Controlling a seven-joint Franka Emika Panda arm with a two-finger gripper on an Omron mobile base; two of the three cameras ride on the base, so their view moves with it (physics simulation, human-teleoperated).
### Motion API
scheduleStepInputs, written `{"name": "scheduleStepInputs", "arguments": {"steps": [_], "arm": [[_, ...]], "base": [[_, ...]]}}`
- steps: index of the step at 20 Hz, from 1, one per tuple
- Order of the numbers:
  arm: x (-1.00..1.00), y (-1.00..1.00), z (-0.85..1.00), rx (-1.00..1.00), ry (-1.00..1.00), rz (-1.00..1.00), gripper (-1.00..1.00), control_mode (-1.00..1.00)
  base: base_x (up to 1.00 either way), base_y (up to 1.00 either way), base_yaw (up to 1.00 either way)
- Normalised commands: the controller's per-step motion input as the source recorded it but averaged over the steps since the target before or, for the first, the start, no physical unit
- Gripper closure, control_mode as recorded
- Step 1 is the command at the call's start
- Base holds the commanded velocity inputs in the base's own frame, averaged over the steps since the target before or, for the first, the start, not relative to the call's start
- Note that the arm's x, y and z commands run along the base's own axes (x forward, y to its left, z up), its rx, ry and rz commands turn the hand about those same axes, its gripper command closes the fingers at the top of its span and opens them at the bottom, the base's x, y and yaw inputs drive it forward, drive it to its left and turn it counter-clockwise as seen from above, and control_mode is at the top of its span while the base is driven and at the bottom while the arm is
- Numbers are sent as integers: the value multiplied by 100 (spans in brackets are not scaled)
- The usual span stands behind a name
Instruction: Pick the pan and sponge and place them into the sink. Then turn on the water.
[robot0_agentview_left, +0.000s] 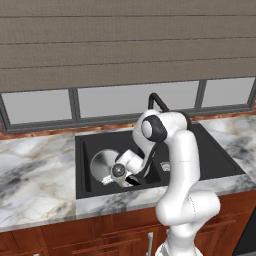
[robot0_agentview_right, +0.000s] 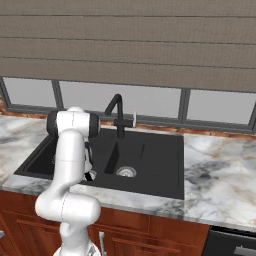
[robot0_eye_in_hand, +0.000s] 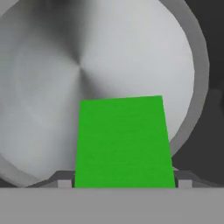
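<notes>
Hovering over the pan (robot0_eye_in_hand: 87, 65), gripper (robot0_eye_in_hand: 124, 183) spread around sponge (robot0_eye_in_hand: 122, 140), grip uncertain.

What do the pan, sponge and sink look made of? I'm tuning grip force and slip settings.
Pan: looks like brushed metal, silver-grey with a radial sheen across its base.
Sponge: flat, uniform bright green block with no shine or pores showing; probably foam, though the render leaves it open.
Sink: matte black, no reflections; could be composite or coated metal.
</notes>
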Motion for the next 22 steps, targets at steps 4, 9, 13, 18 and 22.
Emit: {"name": "scheduleStepInputs", "arguments": {"steps": [4, 9, 13, 18, 22], "arm": [[8, 0, 6, 0, -7, 0, -100, -100], [0, 0, 51, 0, -8, 0, -100, -100], [0, 0, 65, 0, -7, 0, -100, -100], [-5, 0, 58, 3, -5, 0, -100, -100], [-17, 0, 49, 9, -1, 0, -100, -100]], "base": [[0, 0, 0], [0, 0, 0], [0, 0, 0], [0, 0, 0], [0, 0, 0]]}}
